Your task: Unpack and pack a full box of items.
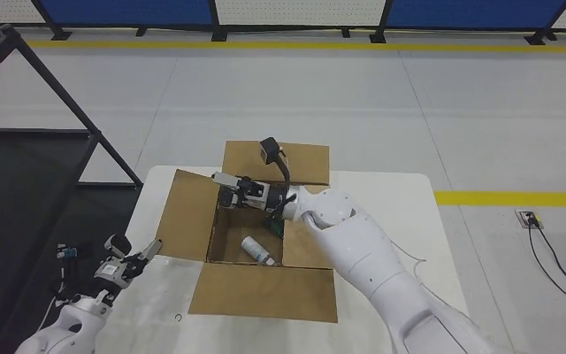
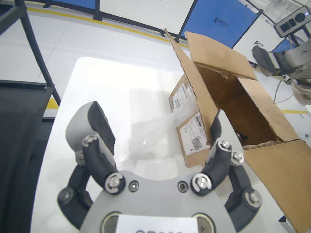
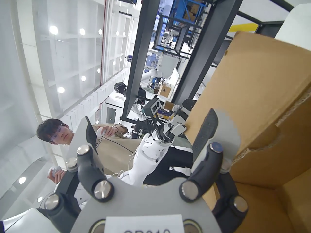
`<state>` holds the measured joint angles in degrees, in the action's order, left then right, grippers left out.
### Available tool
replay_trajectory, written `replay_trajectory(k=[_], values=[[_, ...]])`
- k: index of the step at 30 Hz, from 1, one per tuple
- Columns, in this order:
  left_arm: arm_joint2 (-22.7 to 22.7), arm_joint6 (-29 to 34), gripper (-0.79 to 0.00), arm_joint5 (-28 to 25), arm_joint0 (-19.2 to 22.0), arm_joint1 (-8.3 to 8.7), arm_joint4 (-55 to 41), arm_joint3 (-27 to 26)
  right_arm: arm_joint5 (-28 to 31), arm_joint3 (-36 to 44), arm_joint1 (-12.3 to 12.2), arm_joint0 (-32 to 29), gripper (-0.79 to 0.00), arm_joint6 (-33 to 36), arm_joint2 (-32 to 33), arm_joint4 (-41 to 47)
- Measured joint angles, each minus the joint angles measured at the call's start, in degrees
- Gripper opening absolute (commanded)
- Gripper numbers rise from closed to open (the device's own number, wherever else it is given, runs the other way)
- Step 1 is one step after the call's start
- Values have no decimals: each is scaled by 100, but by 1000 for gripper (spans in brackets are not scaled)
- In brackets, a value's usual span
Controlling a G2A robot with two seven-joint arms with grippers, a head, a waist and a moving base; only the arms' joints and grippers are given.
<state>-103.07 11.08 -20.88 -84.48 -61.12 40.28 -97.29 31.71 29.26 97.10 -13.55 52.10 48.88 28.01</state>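
We see a white surface (image 1: 389, 199) at lower centre of the top view, a black rack (image 1: 35, 203) at the left edge, blue partition panels (image 1: 124, 11) along the top, a yellow floor line (image 1: 265, 44) just below them, and a floor socket (image 1: 528, 218) at right

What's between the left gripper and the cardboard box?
No bare table shows between left gripper and box flap in the top view; left wrist view shows a pale streak there, maybe film.

1 box (image 1: 265, 292), 1 white btl (image 1: 257, 250) in it, 1 table (image 1: 389, 203).
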Motion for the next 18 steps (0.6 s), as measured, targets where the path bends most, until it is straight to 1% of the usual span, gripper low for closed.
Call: replay_trajectory(k=[4, 7, 14, 18], values=[[30, 47, 0, -15, 40, 6, 119, 213, -17, 408, -243, -294, 0, -68, 349, -148], [87, 82, 0, -38, 68, 8, 227, 345, -94, 863, -432, -588, 0, -115, 646, -273], [193, 21, 0, -16, 104, 25, 859, 453, -512, 2435, -841, -1528, 0, -147, 1380, -676], [181, 37, 0, -45, 98, 33, 947, 467, -796, 3272, -994, -2028, 0, -97, 1700, -828]])
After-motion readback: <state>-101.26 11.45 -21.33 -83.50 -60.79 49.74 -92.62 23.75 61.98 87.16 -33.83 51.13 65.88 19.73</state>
